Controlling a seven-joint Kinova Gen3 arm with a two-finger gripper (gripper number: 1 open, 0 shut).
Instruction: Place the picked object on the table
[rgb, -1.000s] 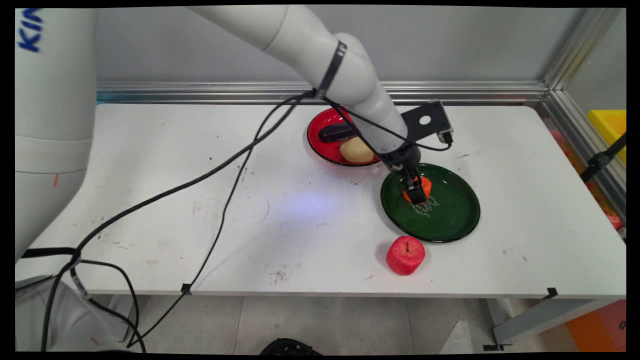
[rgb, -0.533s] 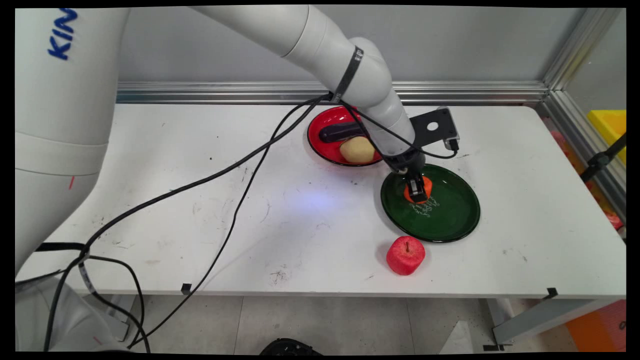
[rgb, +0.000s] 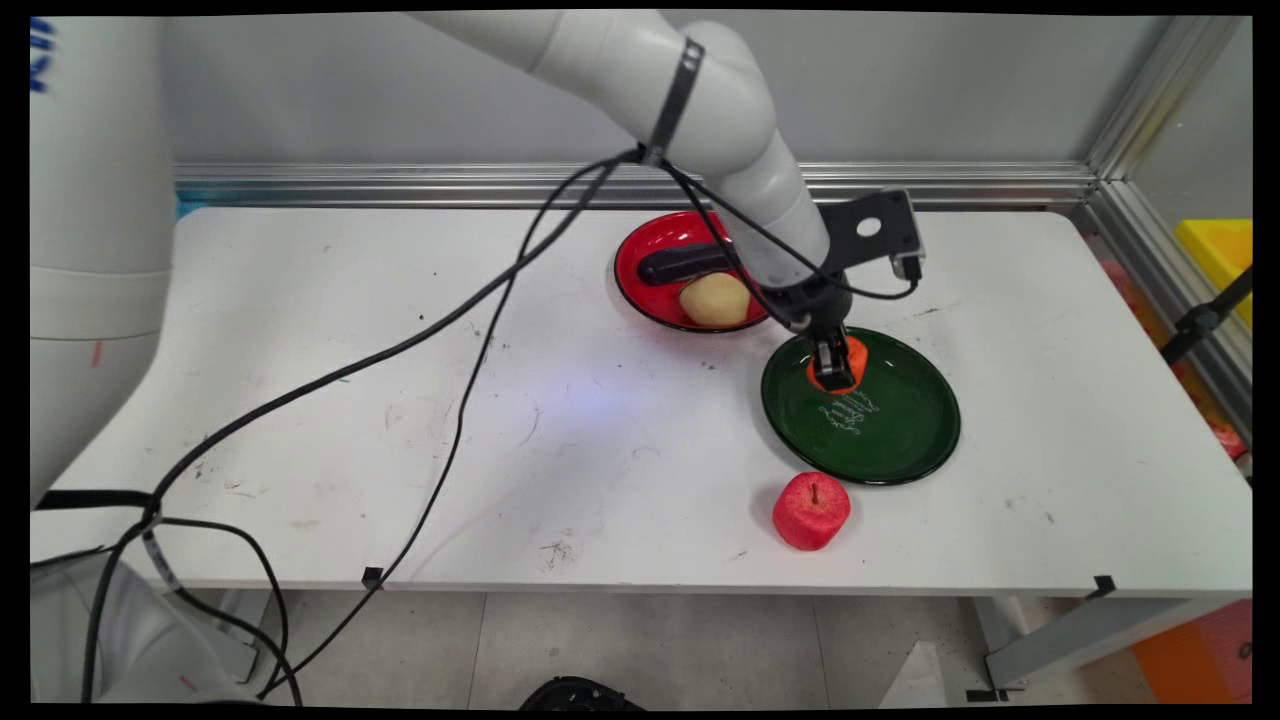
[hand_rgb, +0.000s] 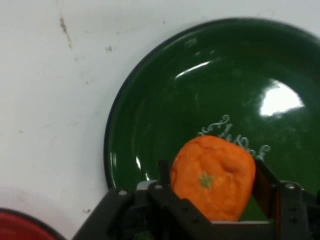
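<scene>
My gripper is shut on an orange toy fruit, held a little above the far left part of a green plate. In the hand view the orange fruit sits squeezed between the two fingers, with the green plate below it and its white lettering showing just beyond the fruit.
A red plate lies behind and to the left, holding a yellowish potato and a black elongated object. A red apple stands on the table near the green plate's front rim. Black cables trail across the table's left half.
The gripper has closed on the orange fruit and moved slightly toward the back with it; more of the plate's lettering now shows.
</scene>
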